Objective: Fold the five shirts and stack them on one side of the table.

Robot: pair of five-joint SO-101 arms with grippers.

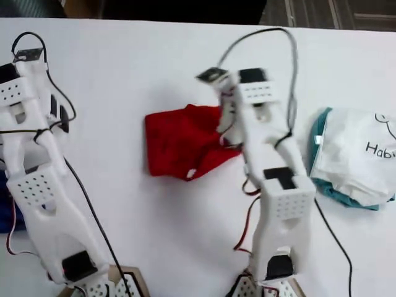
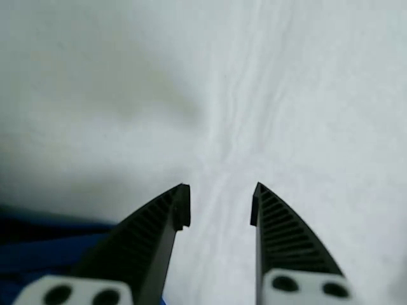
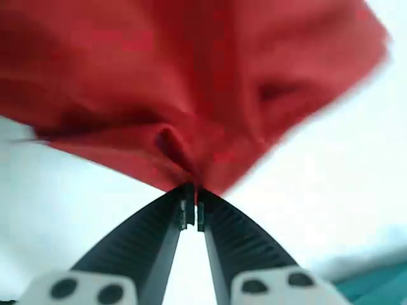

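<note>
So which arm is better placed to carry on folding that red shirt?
Probably the right: the right end effector is shut on an edge of the red shirt. The left end effector hangs open over the table, well away from the shirt.

left arm: white shell, dot-perforated panels, black motors, black cable down frame left, red wire lower left | right arm: same white shell, grey cable arching above, red lead below | left gripper: black ribbed wedge fingers, white bases, paired dark holes | right gripper: identical
</note>
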